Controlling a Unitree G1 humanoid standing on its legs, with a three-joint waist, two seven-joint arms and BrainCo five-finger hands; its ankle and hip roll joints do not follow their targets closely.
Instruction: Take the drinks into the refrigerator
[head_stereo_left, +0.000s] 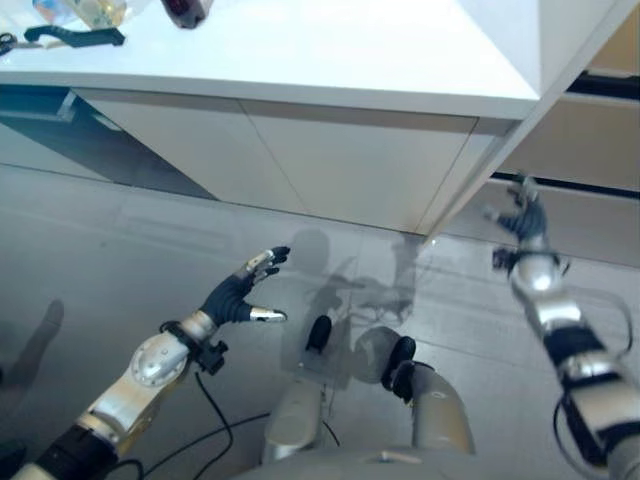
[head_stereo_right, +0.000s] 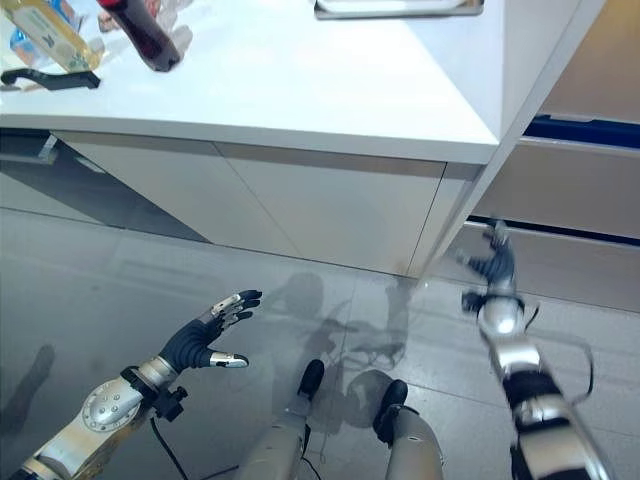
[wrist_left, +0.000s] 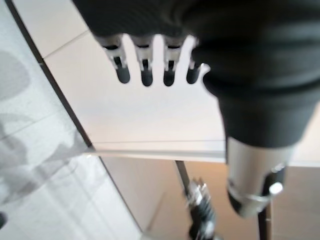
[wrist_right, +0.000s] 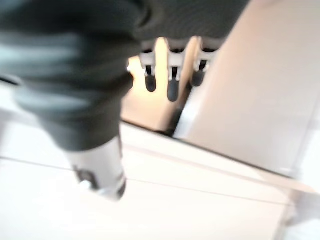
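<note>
Smooth white table (head_stereo_right: 300, 90) top, flat cabinet fronts below, glossy grey tiled floor (head_stereo_right: 90, 270). Upper left on table: dark red bottle (head_stereo_right: 140, 35) tilted, pale yellow bottle (head_stereo_right: 45, 35), black handled tool (head_stereo_right: 50, 78). Left hand (head_stereo_right: 205, 340) lower left, fingers spread straight, empty, above floor. Right hand (head_stereo_right: 492, 265) right side, fingers loosely extended, holding nothing, near cabinet corner.

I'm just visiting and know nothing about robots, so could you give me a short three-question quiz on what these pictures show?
1. True or false: the left hand is holding a drink.
2. Where does the dark red bottle stand?
A) on the floor
B) on the white counter
C) in the right hand
3. Fill in: both hands hang over the grey ____.

Key:
1. False; its fingers are spread and empty.
2. B
3. floor
</note>
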